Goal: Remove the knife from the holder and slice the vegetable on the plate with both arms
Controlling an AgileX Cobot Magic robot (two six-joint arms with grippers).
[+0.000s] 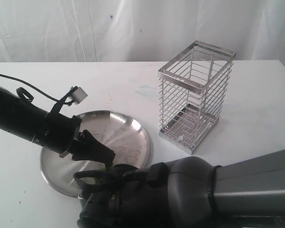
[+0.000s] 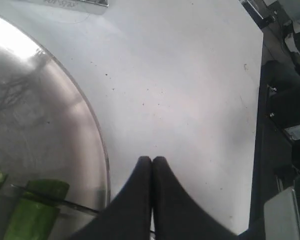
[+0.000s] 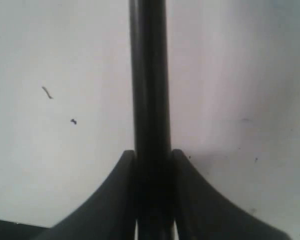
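Now: left fingers pressed together, over plate; green vegetable pieces lying on plate. Right fingers pinching black knife.

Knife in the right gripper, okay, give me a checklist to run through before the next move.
1. Knife out of the holder: ok. The knife sits in the right gripper, and the holder looks empty.
2. Grip on the knife: ok. The gripper clamps it from both sides.
3. Vegetable on the plate: ok. The green vegetable lies on the plate near its rim.
4. Left gripper steadying the vegetable: not ok. The left gripper is shut on nothing, over the plate.
5. Blade over the vegetable: cannot tell. The right wrist view shows only table behind the knife.
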